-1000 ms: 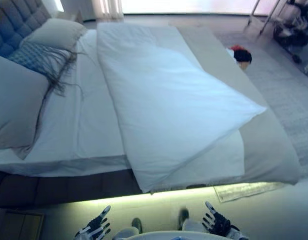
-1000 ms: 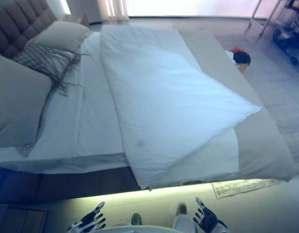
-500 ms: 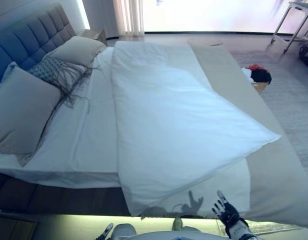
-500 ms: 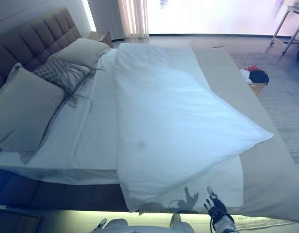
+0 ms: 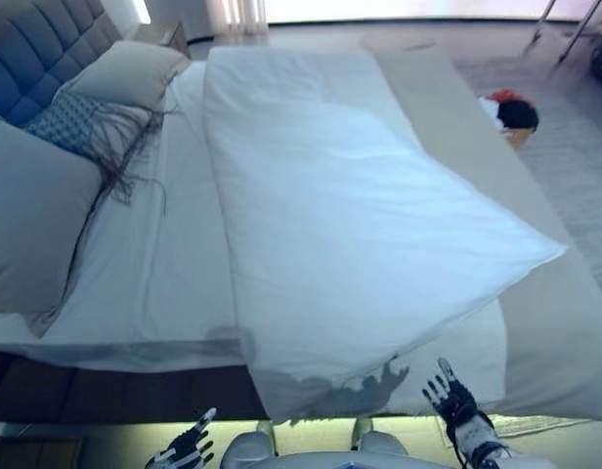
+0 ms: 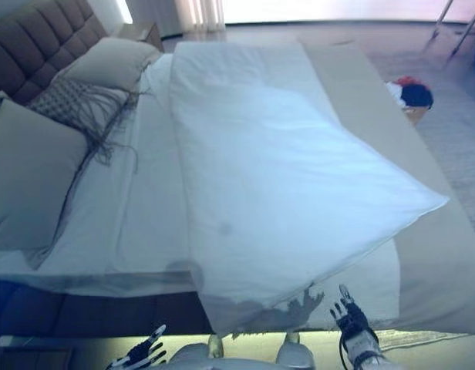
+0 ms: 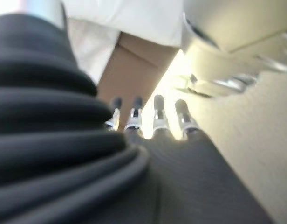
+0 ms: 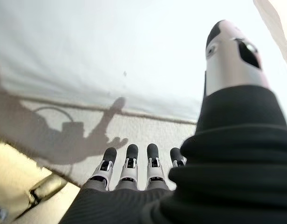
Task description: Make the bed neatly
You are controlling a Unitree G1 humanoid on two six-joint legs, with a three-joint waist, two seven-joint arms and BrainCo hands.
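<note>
A white duvet (image 5: 350, 215) lies askew on the bed, one corner (image 5: 555, 256) pointing out to the right over a beige bed cover (image 5: 555, 332). Its near edge hangs over the bed's front side. A white sheet (image 5: 174, 254) is bare to the left of the duvet. Grey pillows (image 5: 32, 210) and a fringed cushion (image 5: 81, 122) lie by the headboard. My right hand (image 5: 457, 405) is open, fingers straight, just in front of the near edge, holding nothing; it also shows in the right wrist view (image 8: 129, 163). My left hand (image 5: 184, 449) is open in front of the bed's side.
A tufted headboard (image 5: 37, 39) stands at the far left. A basket with red and black clothes (image 5: 511, 112) sits on the grey carpet to the right of the bed. A lit strip glows under the bed's front edge (image 5: 106, 425).
My right hand has moved forward toward the duvet's near edge, its shadow now falling on it. The camera has shifted between frames; the bedding has not moved.
</note>
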